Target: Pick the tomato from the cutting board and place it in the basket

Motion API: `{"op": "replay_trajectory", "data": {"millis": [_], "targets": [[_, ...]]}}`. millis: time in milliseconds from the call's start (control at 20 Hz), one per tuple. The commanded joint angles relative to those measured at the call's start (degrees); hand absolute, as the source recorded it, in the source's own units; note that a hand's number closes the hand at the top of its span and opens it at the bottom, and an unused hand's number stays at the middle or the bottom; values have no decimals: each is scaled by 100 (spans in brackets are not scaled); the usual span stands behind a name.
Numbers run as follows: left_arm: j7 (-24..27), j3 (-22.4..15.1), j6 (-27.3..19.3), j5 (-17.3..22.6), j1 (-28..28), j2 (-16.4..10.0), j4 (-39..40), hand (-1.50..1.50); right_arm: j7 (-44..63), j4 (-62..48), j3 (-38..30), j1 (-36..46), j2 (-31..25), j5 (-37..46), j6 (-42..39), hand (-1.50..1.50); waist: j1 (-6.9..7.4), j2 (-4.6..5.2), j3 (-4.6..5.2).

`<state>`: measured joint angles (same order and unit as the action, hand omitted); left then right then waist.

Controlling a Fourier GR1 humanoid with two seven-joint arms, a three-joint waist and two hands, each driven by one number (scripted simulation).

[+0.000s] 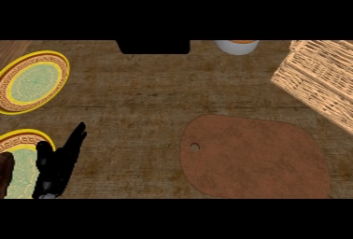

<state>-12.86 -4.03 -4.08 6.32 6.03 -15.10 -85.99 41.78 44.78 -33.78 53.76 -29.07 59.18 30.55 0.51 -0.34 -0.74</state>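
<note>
The woven basket (321, 79) sits at the far right, a blocky wicker shape whose inside I cannot see, so I cannot tell where the tomato is. A white cup (236, 46) at the back shows something orange in it. Two round plates, one (14, 69) above the other (27, 135), have yellow rims and pale green centres. The cutting board (255, 161) is smooth, brown and rounded, with a small hole. The left hand (52, 175) lies open beside the lower plate, fingers straight, holding nothing
</note>
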Motion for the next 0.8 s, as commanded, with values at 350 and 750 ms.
{"op": "replay_trajectory", "data": {"millis": [350, 750], "targets": [[-292, 185, 300, 196, 290, -103, 289, 0, -206, 272, 375, -622, -259, 28, -560, -150, -53, 25, 75], [-70, 163, 240, 18, 400, 15, 446, 0, -106, 1130, 9, -804, -507, -450, -350, -150, -116, 7, 77]]}}
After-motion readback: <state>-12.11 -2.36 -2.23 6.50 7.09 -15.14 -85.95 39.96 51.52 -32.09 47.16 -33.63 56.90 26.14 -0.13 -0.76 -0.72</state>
